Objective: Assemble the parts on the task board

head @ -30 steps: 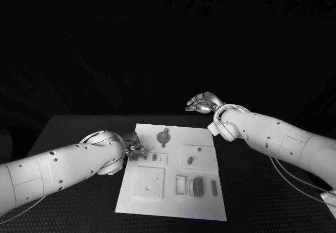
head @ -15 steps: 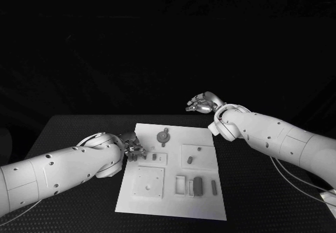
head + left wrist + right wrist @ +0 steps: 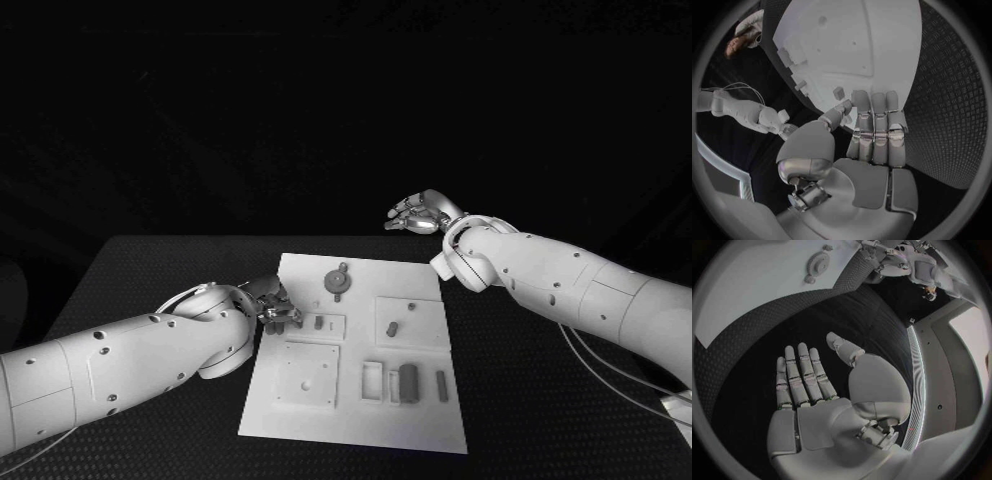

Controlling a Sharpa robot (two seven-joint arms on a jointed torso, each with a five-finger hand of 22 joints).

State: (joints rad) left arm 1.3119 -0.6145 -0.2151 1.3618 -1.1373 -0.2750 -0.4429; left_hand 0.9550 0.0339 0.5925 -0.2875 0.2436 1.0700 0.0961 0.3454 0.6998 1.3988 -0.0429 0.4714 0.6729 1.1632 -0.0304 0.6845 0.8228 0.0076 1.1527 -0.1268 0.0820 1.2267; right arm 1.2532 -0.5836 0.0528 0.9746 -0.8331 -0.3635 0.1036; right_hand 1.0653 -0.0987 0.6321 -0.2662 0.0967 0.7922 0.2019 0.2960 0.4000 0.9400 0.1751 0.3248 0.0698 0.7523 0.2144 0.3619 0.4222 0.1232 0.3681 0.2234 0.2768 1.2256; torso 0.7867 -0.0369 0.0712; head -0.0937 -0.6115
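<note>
white board [image 3: 361,410] mid-table, small parts [image 3: 408,381] lying in its near slots. left hand [image 3: 274,308] at its left edge, fingers together, grip unclear; a nudge could shift it. right hand [image 3: 415,213] spread, empty, beyond the far edge

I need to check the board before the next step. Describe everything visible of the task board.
The board is a flat white rectangular plate lying in the middle of the black table. It carries raised square and oblong fixtures with small grey parts lying or standing in them, and a round disc-shaped piece near its far end. The left hand sits at its left edge, fingers over the rim; whether they touch it is unclear.
</note>
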